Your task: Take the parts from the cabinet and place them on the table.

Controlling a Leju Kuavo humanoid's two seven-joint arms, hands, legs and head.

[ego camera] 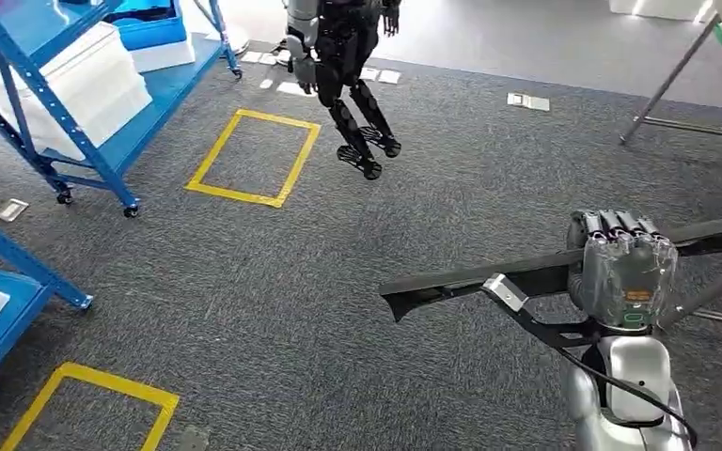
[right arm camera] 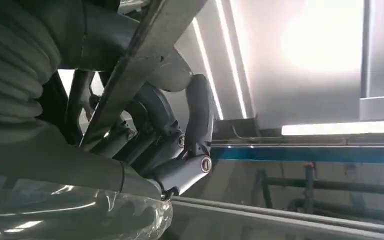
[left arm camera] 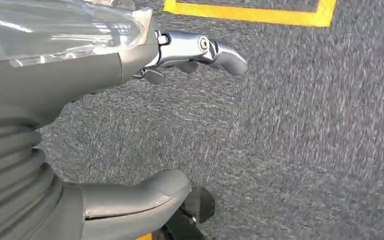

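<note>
Grey carpet floor [ego camera: 273, 301] is marked with yellow tape rectangles [ego camera: 252, 158]; blue metal shelving [ego camera: 75, 103] stands at left. A long black flat part [ego camera: 489, 277] is gripped crosswise by the right hand [ego camera: 620, 263]. The left hand [left arm camera: 180, 120] hangs empty, fingers apart.
</note>
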